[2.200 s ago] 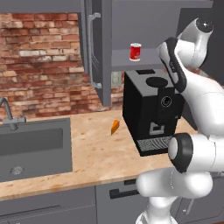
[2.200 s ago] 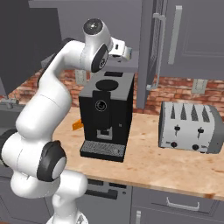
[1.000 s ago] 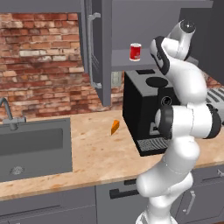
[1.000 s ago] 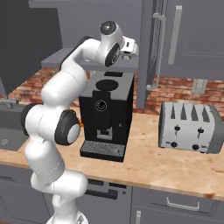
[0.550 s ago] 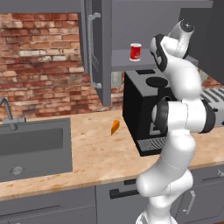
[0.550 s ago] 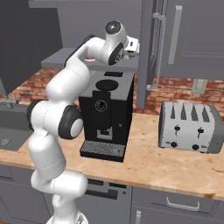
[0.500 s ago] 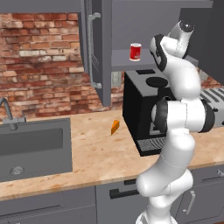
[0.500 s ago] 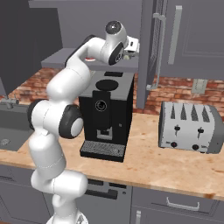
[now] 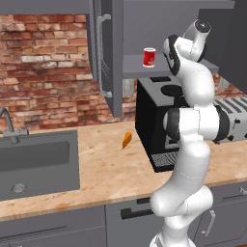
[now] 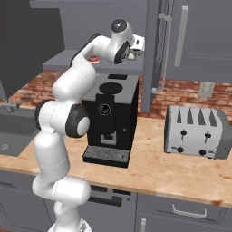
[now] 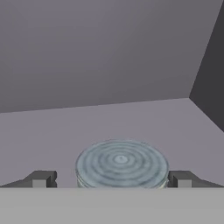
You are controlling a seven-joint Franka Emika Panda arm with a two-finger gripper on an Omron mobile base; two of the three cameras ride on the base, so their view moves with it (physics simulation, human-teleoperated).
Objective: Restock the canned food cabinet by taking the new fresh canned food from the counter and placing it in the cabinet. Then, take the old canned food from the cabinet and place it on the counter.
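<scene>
Claw [image 11: 114,179] open around grey-blue can [image 11: 121,164]

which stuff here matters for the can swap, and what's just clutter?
Job: red can standing on the cabinet shelf; grey-blue can between the fingertips of the gripper; counter.
Lying about: coffee machine, toaster, sink, small orange item on the counter.
</scene>
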